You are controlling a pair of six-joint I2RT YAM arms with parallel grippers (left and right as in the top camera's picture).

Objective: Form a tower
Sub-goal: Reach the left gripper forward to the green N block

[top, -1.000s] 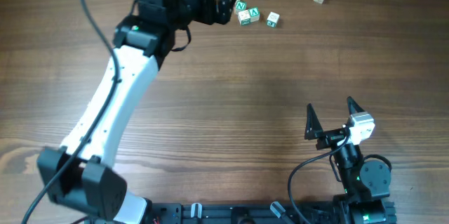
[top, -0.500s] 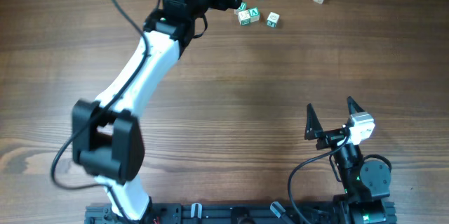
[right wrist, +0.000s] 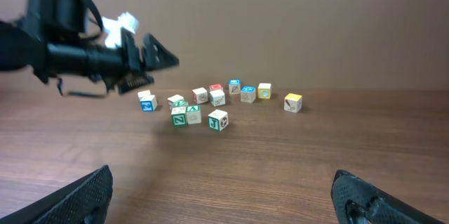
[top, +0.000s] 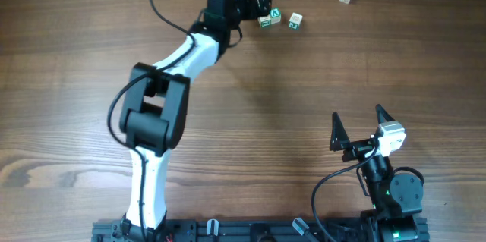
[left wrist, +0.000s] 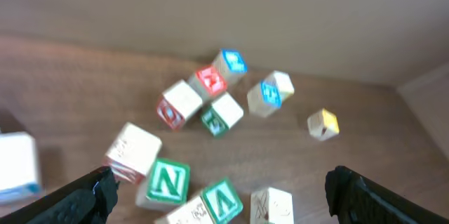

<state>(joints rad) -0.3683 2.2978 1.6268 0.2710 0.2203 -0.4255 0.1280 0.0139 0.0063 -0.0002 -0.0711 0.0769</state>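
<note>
Several small letter cubes lie singly at the far edge of the table; no tower shows in any view. Two green-lettered cubes, an N (left wrist: 167, 180) and a V (left wrist: 222, 199), sit side by side (top: 269, 18) with a whitish cube (left wrist: 270, 205) to their right. My left gripper (top: 263, 2) (left wrist: 221, 185) hovers open just above and behind this group, its fingers spread wider than both green cubes, holding nothing. My right gripper (top: 357, 117) (right wrist: 223, 182) stands open and empty near the front of the table, far from the cubes.
Behind the green pair lie red (left wrist: 210, 80), blue (left wrist: 231, 61) and yellow (left wrist: 323, 123) faced cubes, plus a red-marked cube (left wrist: 133, 152) and a blue-marked one (left wrist: 15, 164) at the left. The wall rises right behind the cubes. From the right wrist view the left gripper (right wrist: 158, 55) hangs over the cluster.
The left arm has swung right and come down lower, bringing its gripper over the green cubes. The right arm has not moved.
</note>
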